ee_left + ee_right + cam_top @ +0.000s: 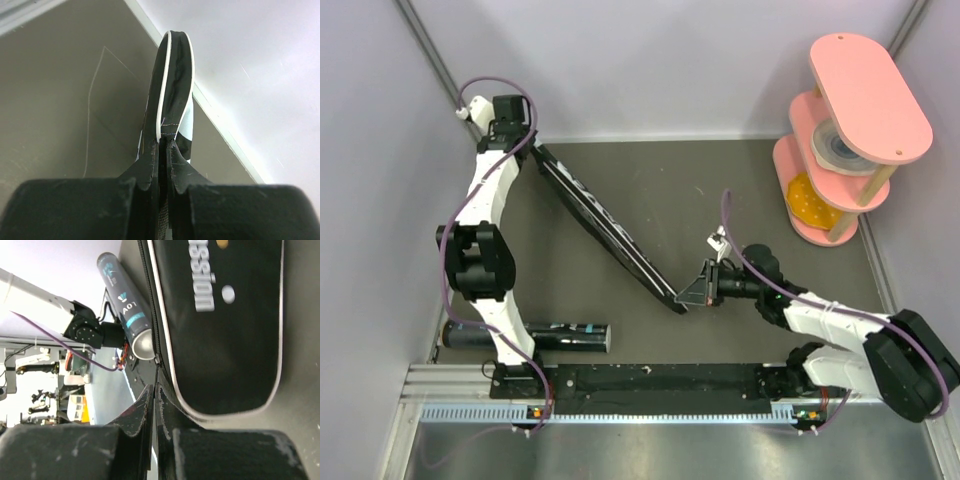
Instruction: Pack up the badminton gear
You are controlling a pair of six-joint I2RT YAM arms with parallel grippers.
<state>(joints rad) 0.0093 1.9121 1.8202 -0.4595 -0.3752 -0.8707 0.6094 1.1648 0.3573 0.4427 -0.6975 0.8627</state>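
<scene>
Left gripper (pixel 164 145) pinches one end of the bag (pixel 605 228). Right gripper (pixel 155 390) pinches the opposite end. Bag's long axis runs diagonally between them, edge-on from above. Can't tell if it touches the table (pixel 720 190). Tube (pixel 535 336) lies by the left arm's base, partly hidden by the arm.

Black bag (pixel 605 228) spans diagonally — left end effector (pixel 527 143) to right end effector (pixel 685 296); tube (pixel 525 336) apart.

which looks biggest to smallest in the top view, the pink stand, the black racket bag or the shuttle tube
1. pink stand: covers the most area.
2. racket bag: long, but seen edge-on, so it looks thin.
3. shuttle tube: shortest, and partly hidden behind the left arm.
</scene>
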